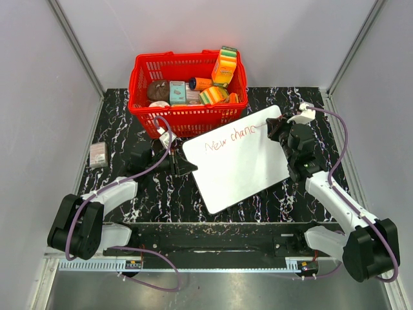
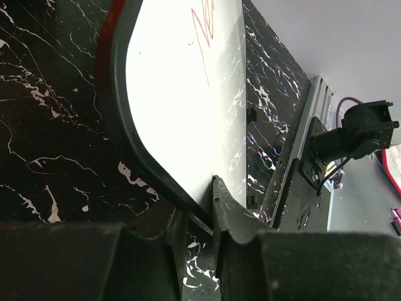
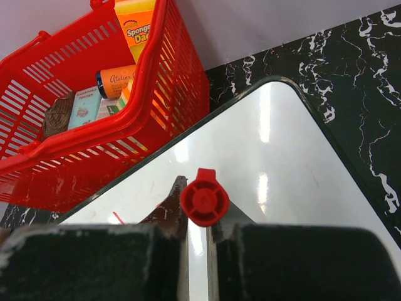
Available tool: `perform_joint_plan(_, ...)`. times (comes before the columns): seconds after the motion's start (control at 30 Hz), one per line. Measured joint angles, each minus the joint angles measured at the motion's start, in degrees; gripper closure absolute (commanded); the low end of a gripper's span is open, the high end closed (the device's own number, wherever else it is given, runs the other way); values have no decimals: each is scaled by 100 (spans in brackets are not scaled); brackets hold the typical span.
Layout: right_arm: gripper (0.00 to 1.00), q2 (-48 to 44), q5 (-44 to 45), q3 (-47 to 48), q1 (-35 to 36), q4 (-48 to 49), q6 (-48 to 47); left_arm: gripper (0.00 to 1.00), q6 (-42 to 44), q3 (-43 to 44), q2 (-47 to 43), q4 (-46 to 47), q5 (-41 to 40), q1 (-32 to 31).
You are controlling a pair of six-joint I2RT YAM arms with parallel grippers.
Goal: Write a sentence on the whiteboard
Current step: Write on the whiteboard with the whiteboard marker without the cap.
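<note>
The whiteboard [image 1: 239,165] lies tilted on the black marble table, in front of the basket. The sentence [image 1: 229,139] is in thin red marker along its far edge and reads "New chanc". My left gripper [image 1: 187,165] is shut on the board's left edge; in the left wrist view the dark rim of the whiteboard [image 2: 182,94] runs between the fingers of my left gripper [image 2: 197,213], with red strokes of the sentence [image 2: 203,25] at the top. My right gripper [image 1: 274,129] is shut on a red marker [image 3: 204,197], held nearly level over the whiteboard [image 3: 282,157] at the end of the writing. The marker's tip is hidden.
A red basket [image 1: 187,84] holding several packets and sponges stands just behind the board, and it also shows in the right wrist view [image 3: 94,125]. A small grey object [image 1: 98,155] lies at the table's left edge. Grey walls close in both sides and the back.
</note>
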Motion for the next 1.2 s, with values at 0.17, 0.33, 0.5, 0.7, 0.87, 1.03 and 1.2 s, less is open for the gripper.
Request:
perform_joint_plan(0.17, 100, 28, 4, 0, -9, 20, 11, 100, 0, 0, 2, -11, -4, 0)
perform_joint_plan(0.33, 100, 33, 50, 0, -24, 17, 7, 100, 0, 0, 2, -15, -4, 0)
perform_joint_plan(0.5, 100, 44, 153, 0, -63, 15, 7, 100, 0, 0, 2, -15, -4, 0)
perform_joint_plan(0.7, 100, 120, 166, 26, -107, 44, 7, 100, -2, 0, 2, -50, -20, 0)
perform_joint_plan(0.87, 100, 243, 168, 122, -120, 85, 7, 100, -9, 0, 2, -81, -28, 0)
perform_joint_plan(1.03, 100, 306, 164, 201, -125, 120, 7, 100, -9, 0, 2, -79, -24, 0)
perform_joint_plan(1.2, 100, 321, 133, 212, -136, 125, 9, 100, -9, 0, 2, -79, -24, 0)
